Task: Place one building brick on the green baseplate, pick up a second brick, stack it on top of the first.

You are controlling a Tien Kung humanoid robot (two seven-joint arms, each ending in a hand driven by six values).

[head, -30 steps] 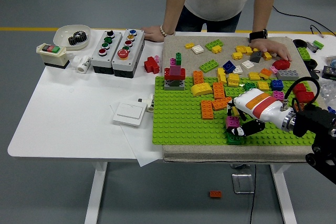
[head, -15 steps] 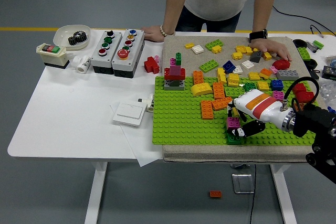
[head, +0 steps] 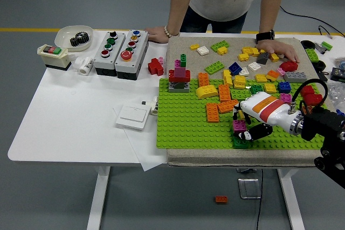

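Right hand (head: 243, 127) curled closed around a magenta brick (head: 239, 126), pressed onto a dark green brick (head: 240, 143), set upright on the green baseplate (head: 183, 125).

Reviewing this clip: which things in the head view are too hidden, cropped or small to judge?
- Right hand: fingers cover the magenta brick and the green brick under it, so seating is unclear.
- Left arm: out of frame.
- Person: cut off by the top edge; one hand rests among loose bricks.
- Button boxes: labels too small.
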